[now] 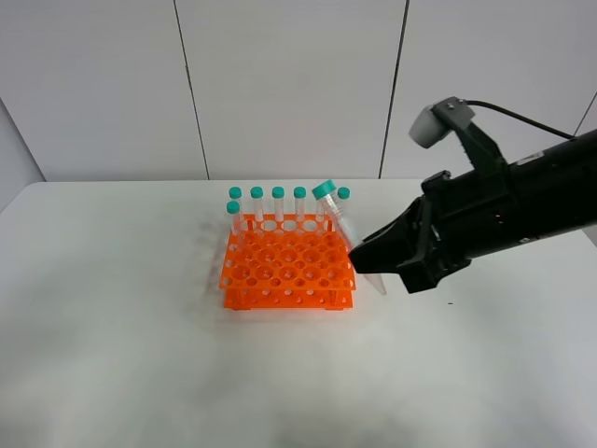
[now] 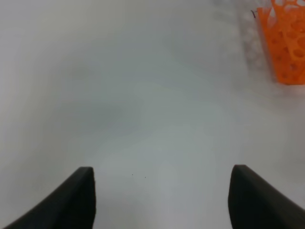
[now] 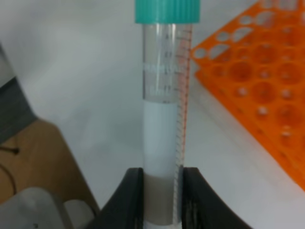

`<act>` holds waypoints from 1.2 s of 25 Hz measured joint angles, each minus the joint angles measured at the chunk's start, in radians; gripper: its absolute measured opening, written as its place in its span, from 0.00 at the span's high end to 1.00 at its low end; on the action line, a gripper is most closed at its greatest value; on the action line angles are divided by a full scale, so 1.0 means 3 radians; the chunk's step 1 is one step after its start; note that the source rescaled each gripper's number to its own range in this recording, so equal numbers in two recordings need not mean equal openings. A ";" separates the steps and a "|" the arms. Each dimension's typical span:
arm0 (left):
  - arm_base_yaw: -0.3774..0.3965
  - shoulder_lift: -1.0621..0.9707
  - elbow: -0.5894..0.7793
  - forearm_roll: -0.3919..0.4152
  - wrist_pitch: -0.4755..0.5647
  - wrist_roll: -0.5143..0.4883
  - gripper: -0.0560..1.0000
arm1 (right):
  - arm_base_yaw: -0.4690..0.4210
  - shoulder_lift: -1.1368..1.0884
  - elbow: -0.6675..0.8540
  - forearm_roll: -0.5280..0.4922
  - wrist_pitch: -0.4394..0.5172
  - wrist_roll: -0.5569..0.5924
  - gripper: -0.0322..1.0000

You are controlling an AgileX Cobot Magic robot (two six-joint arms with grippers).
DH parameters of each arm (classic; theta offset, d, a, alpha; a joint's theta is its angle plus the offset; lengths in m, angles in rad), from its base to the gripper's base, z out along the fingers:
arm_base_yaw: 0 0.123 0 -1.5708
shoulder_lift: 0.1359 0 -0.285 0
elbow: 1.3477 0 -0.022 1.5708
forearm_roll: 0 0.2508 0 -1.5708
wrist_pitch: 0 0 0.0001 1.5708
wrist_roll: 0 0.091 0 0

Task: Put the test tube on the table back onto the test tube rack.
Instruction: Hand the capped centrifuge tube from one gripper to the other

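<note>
My right gripper (image 1: 362, 257) clamps the test tube (image 1: 338, 217).
Tilted, cap up-left, tip down-right toward the white table (image 1: 140, 355), just right of the rack (image 1: 284, 266); pale panelled wall (image 1: 280, 84) beyond.

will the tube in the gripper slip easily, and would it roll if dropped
Probably slippery: the tube is smooth clear plastic, pinched by the right gripper only at the end far from its cap. Round-bodied, so it would likely roll on the table.

The clear test tube (image 1: 340, 222) with its teal cap slants beside the orange test tube rack (image 1: 289, 266), on its right. The right pincer (image 1: 359, 254) pinches it low, pointed tip toward the white desk (image 1: 140, 355).
</note>
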 joint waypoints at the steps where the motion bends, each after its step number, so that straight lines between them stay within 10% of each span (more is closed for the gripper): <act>1: 0.0000 0.0000 0.0000 0.0000 0.0000 0.0000 0.10 | 0.0049 0.0101 -0.0062 0.0000 -0.0004 0.0000 0.94; 12: 0.0000 0.0102 -0.0109 -0.0041 -0.0125 0.0000 0.10 | 0.0123 0.0486 -0.0248 -0.0036 0.0122 -0.0409 0.94; 18: 0.0000 0.0980 -0.0418 -0.0646 -0.0804 0.0150 0.10 | 0.0123 0.0582 -0.0248 -0.0001 0.0132 -0.0448 0.94; 23: 0.0000 0.1887 -0.0500 -0.1777 -0.1409 0.0795 0.10 | 0.0123 0.0582 -0.0248 0.0113 0.0128 -0.0451 0.94; 30: -0.0012 0.3161 -0.0503 -0.4123 -0.1538 0.2672 0.10 | 0.0123 0.0582 -0.0248 0.0226 0.0074 -0.0486 0.94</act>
